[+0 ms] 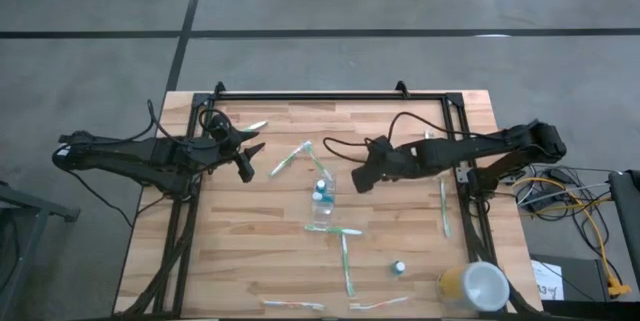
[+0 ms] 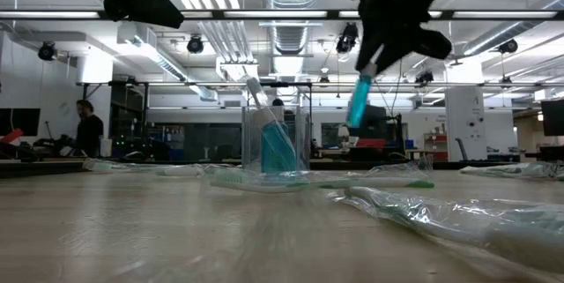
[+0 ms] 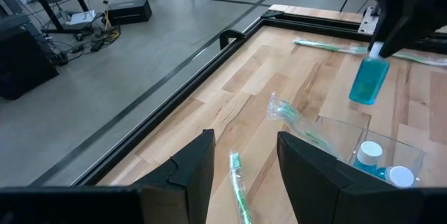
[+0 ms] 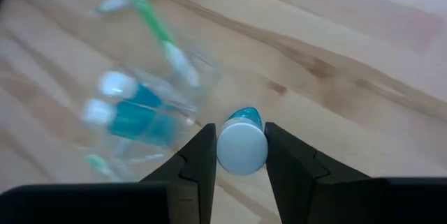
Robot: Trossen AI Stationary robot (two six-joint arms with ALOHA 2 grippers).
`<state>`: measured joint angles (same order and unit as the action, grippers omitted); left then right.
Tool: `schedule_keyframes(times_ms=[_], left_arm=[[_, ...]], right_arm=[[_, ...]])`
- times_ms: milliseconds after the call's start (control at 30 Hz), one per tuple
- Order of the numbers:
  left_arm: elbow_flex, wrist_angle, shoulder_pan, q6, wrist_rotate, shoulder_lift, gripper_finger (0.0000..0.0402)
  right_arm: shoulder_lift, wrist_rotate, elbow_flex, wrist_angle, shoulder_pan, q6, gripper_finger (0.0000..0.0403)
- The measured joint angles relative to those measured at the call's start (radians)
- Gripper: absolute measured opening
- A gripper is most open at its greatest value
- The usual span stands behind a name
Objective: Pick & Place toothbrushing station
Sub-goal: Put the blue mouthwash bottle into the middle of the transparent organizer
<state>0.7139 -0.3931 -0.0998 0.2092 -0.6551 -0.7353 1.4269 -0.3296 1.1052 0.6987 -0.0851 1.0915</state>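
Gripping a tube point(image 4: 242, 147) by its cap above the table, right gripper point(image 4: 241, 155) hangs right of the cup point(image 1: 321, 201); left gripper point(image 3: 241, 165) open, idle far-left; a misaligned drop could tip the cup.

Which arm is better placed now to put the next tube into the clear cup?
Right: its end effector already holds a tube raised beside the clear cup; the left end effector is open.
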Motion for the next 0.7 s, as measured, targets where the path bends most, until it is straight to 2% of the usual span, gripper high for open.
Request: schedule_keyframes(times_ms=[333, 700], left_arm=[[0.0, -0.006, 0.0, 0.0, 0.0, 0.0, 0.0161], [0.0, -0.008, 0.0, 0.0, 0.0, 0.0, 0.0161]], right_arm=[[0.065, -0.001, 0.142, -0.021, -0.016, -0.081, 0.0098], [0.187, 0.08, 0.247, -0.015, -0.027, -0.082, 0.0098]])
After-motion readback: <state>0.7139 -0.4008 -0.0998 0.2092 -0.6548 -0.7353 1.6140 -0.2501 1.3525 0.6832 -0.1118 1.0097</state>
